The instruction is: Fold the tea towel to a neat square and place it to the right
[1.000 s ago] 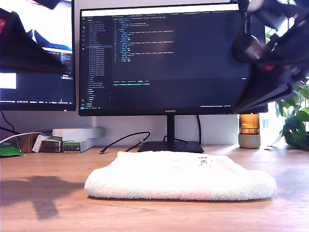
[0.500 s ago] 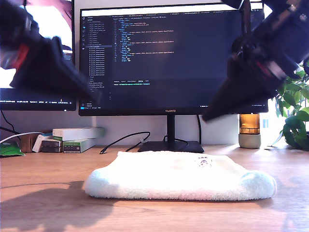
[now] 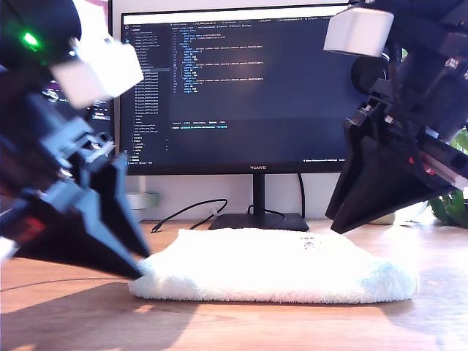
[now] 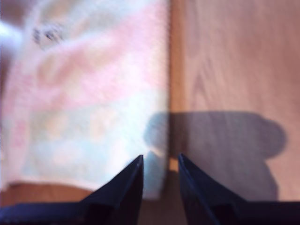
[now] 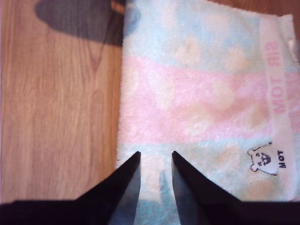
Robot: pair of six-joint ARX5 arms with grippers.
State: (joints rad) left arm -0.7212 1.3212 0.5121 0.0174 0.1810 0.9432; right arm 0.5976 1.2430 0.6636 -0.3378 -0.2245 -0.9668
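First gripper (image 4: pixel 160 159) jaws slightly parted, nothing held, tips over long near edge of tea towel (image 4: pixel 84 93). Second gripper (image 5: pixel 156 157) likewise parted, empty, above towel near bear logo (image 5: pixel 265 160). Pink band and lettering show only in wrist views. Exterior view shows towel folded, mid-tabletop (image 3: pixel 219 322), between both arms.

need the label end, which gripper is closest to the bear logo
My second gripper: the bear logo lies by its tips, but across the tea towel from my first gripper.

blur: first wrist view, tea towel (image 4: pixel 89 93) | motif perhaps print
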